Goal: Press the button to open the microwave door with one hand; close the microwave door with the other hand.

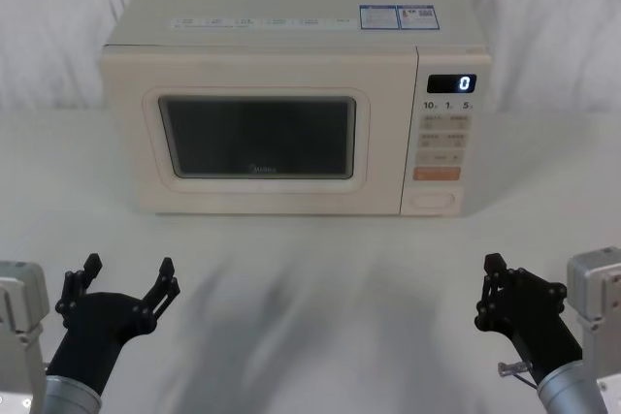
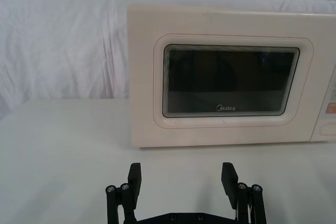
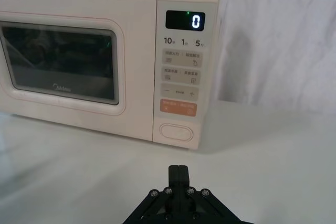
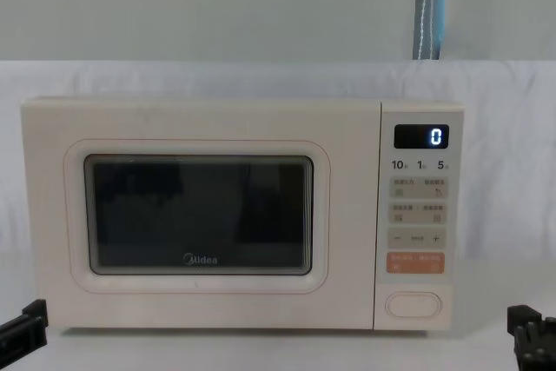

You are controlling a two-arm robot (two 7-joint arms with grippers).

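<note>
A cream microwave stands at the centre of a white tabletop (image 1: 310,278), its microwave door (image 1: 257,138) flush and closed, the dark window filling the middle of the head view. The button (image 1: 434,201), a wide cream oval, sits at the bottom of the control panel (image 1: 444,138) toward the right, just under the orange key (image 1: 437,174); the display (image 1: 451,83) above reads 0. At the lower left of the frame, the left hand (image 1: 126,276) hangs over the tabletop with its fingers spread wide, holding nothing and well short of the door. At the lower right, the right hand (image 1: 493,288) appears pinched together, its fingertips meeting in the right wrist view, empty, apart from the button.
</note>
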